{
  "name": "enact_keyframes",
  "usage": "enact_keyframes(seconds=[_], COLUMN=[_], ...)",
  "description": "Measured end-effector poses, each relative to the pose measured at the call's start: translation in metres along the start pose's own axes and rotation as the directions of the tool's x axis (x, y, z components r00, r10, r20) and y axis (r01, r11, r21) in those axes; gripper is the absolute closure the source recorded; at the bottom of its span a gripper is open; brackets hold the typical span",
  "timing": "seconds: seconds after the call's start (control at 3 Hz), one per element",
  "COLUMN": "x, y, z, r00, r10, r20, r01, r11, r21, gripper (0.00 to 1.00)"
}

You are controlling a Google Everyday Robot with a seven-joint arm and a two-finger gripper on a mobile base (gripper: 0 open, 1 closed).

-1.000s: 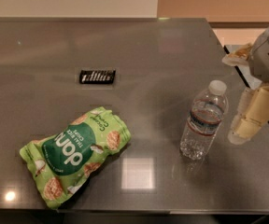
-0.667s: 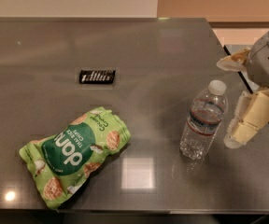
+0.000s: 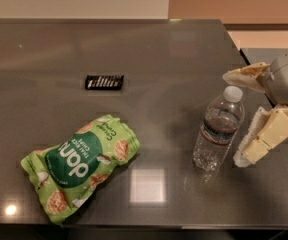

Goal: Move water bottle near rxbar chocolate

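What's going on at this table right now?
The robot's pincer is open at the right side of the table, close beside the upright water bottle but not clamped on it. The rxbar chocolate lies well to the left, behind a green snack bag. The bottle is not yet near it.

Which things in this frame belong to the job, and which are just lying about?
Job: water bottle; black chocolate bar; gripper, open, just right of the bottle.
Lying about: green snack bag, on the table.
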State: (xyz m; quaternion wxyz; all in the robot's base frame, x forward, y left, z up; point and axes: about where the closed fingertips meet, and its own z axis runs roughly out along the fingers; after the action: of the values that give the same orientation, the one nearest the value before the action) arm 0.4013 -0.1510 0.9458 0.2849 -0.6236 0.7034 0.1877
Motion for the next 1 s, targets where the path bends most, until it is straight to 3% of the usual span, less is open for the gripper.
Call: enact_keyframes(seconds=[0.33,1.0], x=[0.003,0.012], y=[-0.001,-0.005], z=[0.007,0.023], r00=[0.999,0.995], r10=[0.002,0.032], r20=[0.043,0.099], r01=[-0.002,-0.032], r11=[1.0,0.9995], r21=[-0.003,-0.004], gripper=[0.0,0.42])
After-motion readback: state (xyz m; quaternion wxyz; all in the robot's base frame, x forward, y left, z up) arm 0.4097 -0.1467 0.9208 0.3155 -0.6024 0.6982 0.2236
